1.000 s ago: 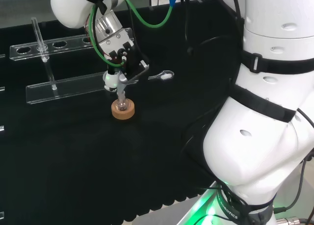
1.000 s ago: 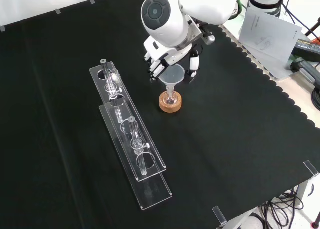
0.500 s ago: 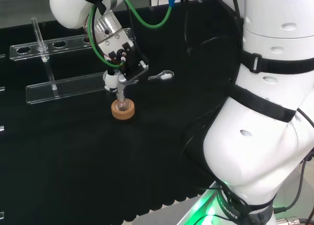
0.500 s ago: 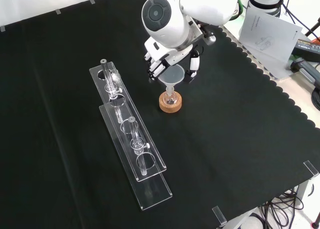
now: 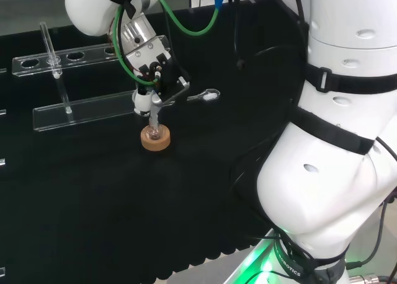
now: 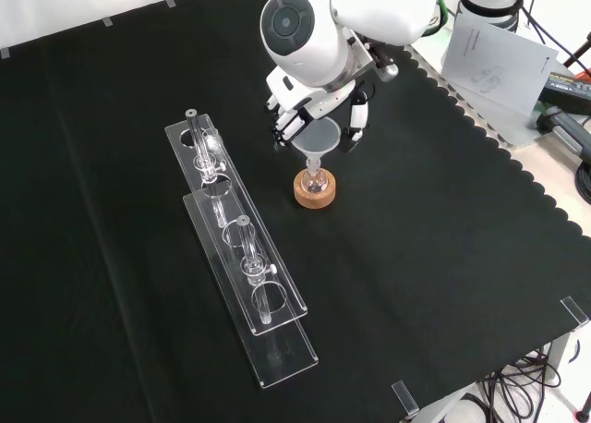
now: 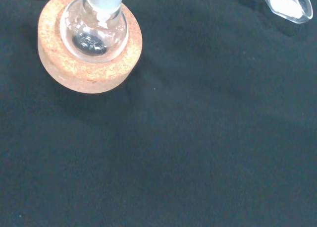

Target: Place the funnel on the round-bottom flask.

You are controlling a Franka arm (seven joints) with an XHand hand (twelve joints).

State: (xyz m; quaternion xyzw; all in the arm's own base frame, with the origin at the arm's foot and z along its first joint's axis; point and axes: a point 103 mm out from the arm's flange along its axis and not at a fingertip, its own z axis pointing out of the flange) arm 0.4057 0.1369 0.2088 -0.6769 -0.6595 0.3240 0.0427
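Cork ring [image 6: 315, 189] cradling the round-bottom flask [image 7: 94, 29], so upright and steady. Just above the ring, funnel [image 6: 316, 144] loose between opened fingers of the hand [image 6: 300, 114], stem apparently entering the flask neck, though hard to confirm. Let go, standing on the flask.

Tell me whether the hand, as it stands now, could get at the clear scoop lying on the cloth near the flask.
Probably not yet: the hand is open round the funnel, whose stem sits at the round-bottom flask on its cork ring. The scoop lies in the open close by, with nothing over it, once the hand is clear of the funnel.
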